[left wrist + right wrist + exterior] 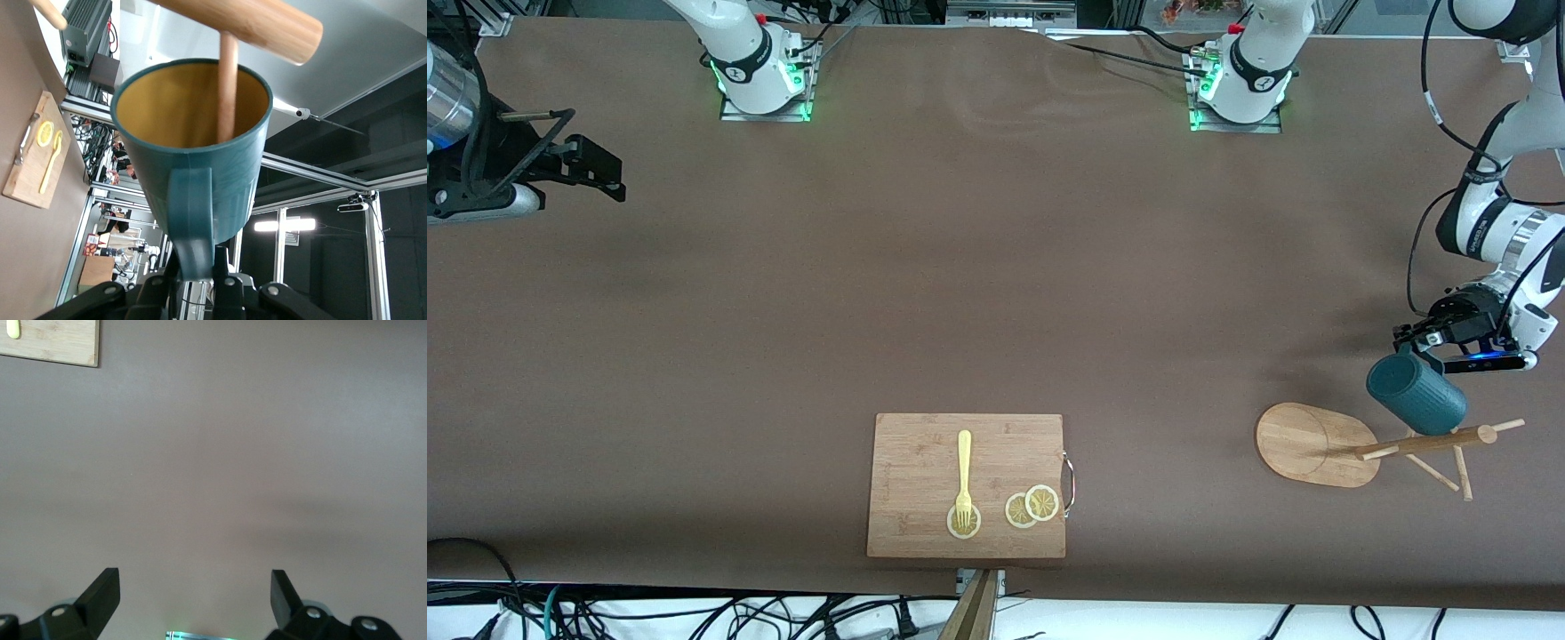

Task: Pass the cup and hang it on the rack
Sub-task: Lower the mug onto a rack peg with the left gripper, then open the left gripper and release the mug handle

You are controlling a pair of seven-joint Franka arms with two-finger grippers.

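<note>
No readable text anywhere; faint marks on the left arm [1480, 233] may be lettering.

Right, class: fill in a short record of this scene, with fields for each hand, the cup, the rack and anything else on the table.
left hand: shut on the cup's handle, up in the air over the rack
right hand: open, empty, waiting over bare table at the right arm's end
cup: teal, yellow inside, tilted, a peg poking into its mouth
rack: standing at the left arm's end
cutting board: carries a fork and lemon slices
</note>
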